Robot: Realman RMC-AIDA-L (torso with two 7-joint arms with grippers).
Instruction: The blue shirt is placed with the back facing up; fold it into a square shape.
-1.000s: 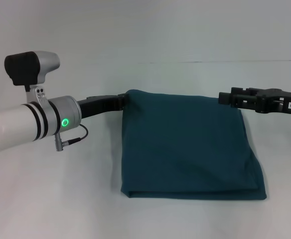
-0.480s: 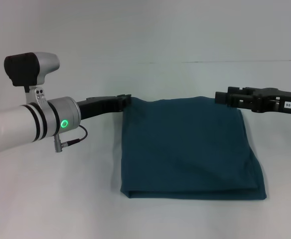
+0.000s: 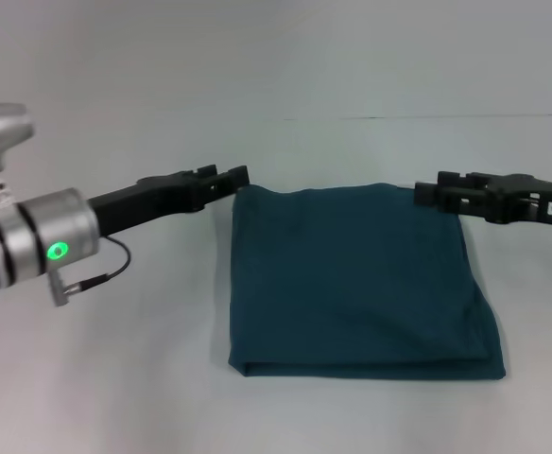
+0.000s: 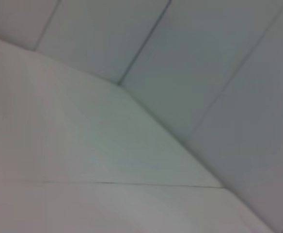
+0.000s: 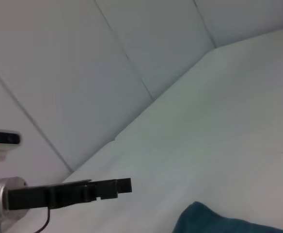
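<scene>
Both far corners of the blue shirt have been let go, the left hand drawn just clear and the right hand open at its corner, leaving it folded square on the desk.

I see the blue shirt lying folded flat on the table, a little right of the middle, its folded edge along the far side and its layered edges toward the near side. My left end effector sits just beside the shirt's far left corner, its arm reaching in from the left. My right end effector sits at the shirt's far right corner, its arm coming in from the right. The two face each other across the shirt's far edge. Behind the table stands a wall.
</scene>
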